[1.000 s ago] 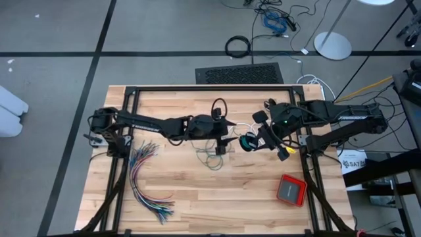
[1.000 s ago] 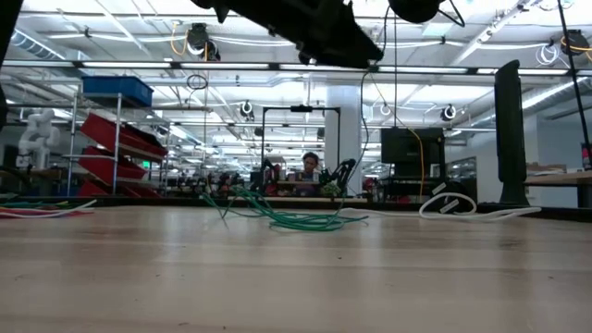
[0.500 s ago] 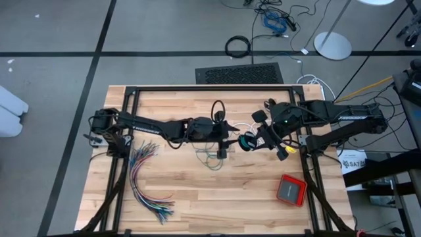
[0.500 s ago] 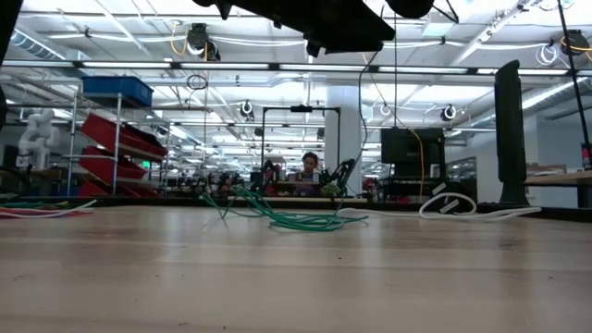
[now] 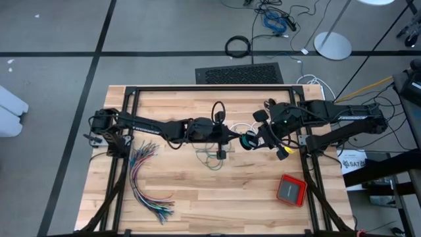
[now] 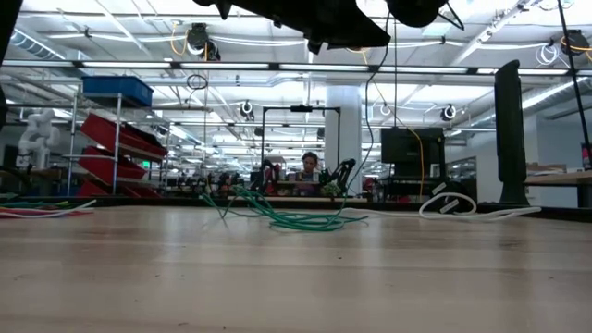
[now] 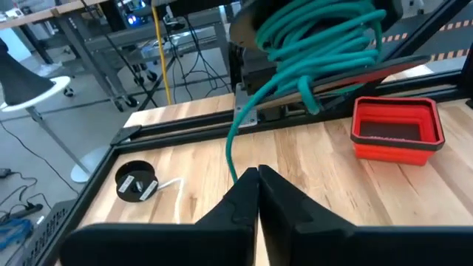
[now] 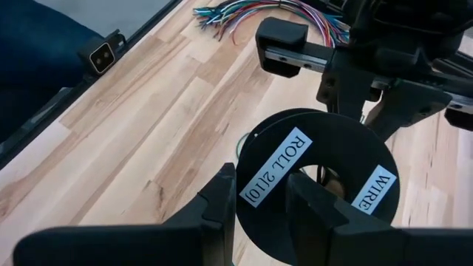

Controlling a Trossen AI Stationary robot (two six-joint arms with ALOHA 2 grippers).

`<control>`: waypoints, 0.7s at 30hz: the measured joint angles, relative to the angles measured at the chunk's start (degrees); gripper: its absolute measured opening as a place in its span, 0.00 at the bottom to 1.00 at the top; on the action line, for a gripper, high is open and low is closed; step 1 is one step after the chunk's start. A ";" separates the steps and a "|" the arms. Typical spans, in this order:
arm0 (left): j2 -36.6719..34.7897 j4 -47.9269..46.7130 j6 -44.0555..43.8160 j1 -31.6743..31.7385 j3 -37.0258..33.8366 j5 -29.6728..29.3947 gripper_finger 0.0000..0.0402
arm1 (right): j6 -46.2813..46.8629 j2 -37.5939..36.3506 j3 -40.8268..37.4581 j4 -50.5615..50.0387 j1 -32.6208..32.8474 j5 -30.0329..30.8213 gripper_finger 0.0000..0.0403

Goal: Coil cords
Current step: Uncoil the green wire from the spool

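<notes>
A teal-green cord is partly wound on a black reel (image 8: 318,185) labelled "ROLL" and "WIRE", and its coil (image 7: 325,37) shows in the left wrist view. My right gripper (image 5: 258,140) holds that reel above the table's middle. From the coil a strand (image 7: 230,140) runs down to my left gripper (image 7: 257,176), which is shut just left of the reel (image 5: 248,140). The rest of the teal cord (image 5: 212,158) lies slack on the wood. A small black reel with a white tail (image 7: 139,182) lies flat on the table. My left gripper pinches the teal strand (image 7: 233,171) at its fingertips, coming nearly level from the table's left. The strand rises from the fingers to the coil; whether it is taut does not show. My right gripper has the black reel by the flange (image 8: 255,185) facing its camera. One finger (image 8: 220,193) sits at the rim and the other (image 8: 307,199) near the centre hole. The reel is lifted clear of the table.
A red tray (image 5: 291,189) sits at the near right. A fan of many-coloured wires (image 5: 148,181) lies at the near left. Black frame rails (image 5: 210,87) border the wooden top. Bare wood lies along the near edge.
My left gripper has shut, its fingers closing from wide apart onto the teal strand beside the reel. My left arm has moved slightly, my right arm has kept its place, and the loose teal cord on the table lies as before.
</notes>
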 joint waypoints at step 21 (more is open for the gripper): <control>-3.65 -7.68 -4.86 -0.02 0.06 -0.48 0.30 | -0.39 0.04 -5.16 5.20 -1.64 -0.42 0.19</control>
